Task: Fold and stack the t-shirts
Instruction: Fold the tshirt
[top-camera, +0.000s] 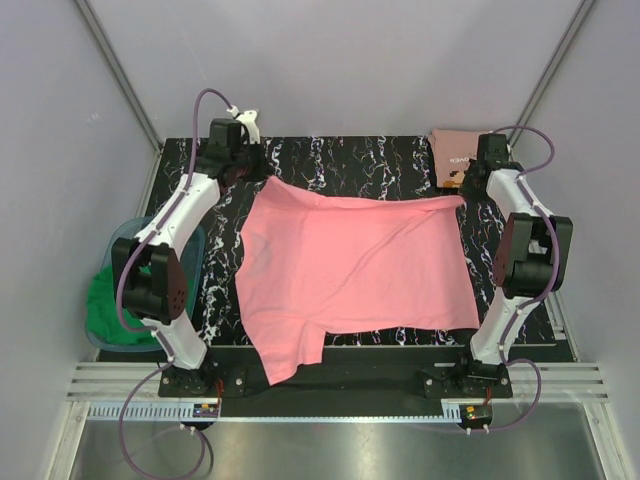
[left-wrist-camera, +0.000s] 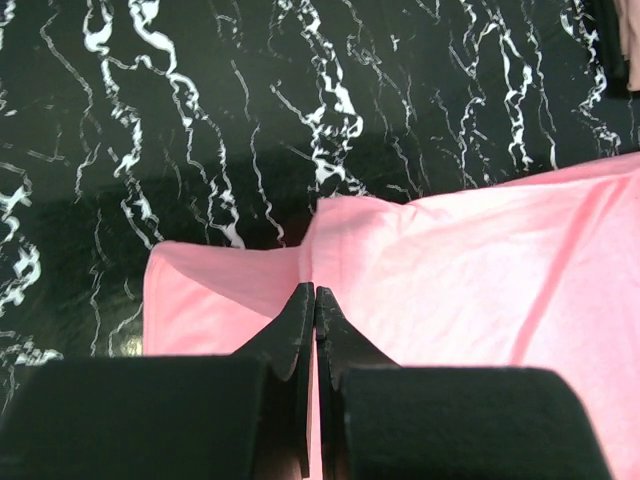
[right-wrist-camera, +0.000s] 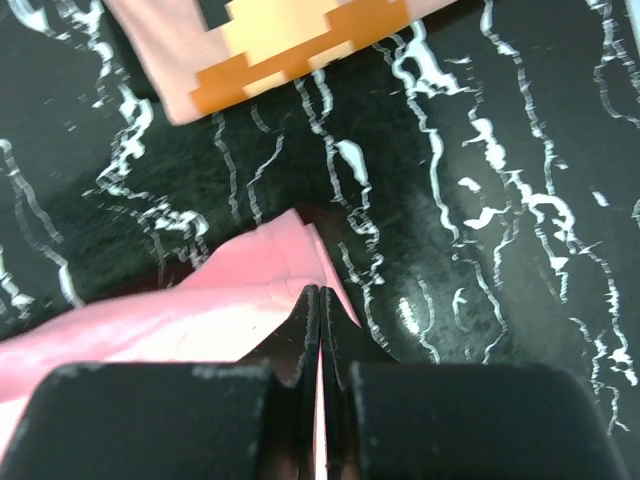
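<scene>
A bright pink t-shirt (top-camera: 350, 270) is spread over the black marbled table (top-camera: 380, 160), stretched between both arms. My left gripper (top-camera: 262, 176) is shut on its far left corner; in the left wrist view the pink cloth (left-wrist-camera: 480, 260) is pinched between the closed fingers at the gripper (left-wrist-camera: 314, 292). My right gripper (top-camera: 465, 196) is shut on the far right corner, with the cloth (right-wrist-camera: 240, 290) caught at the gripper (right-wrist-camera: 319, 292). A folded salmon t-shirt (top-camera: 452, 150) with white lettering lies at the far right corner; its orange print (right-wrist-camera: 290, 45) shows in the right wrist view.
A blue bin (top-camera: 105, 335) holding green cloth (top-camera: 112, 300) stands off the table's left edge beside the left arm. Grey walls and metal frame bars enclose the table. A slotted metal rail (top-camera: 330, 385) runs along the near edge by the arm bases.
</scene>
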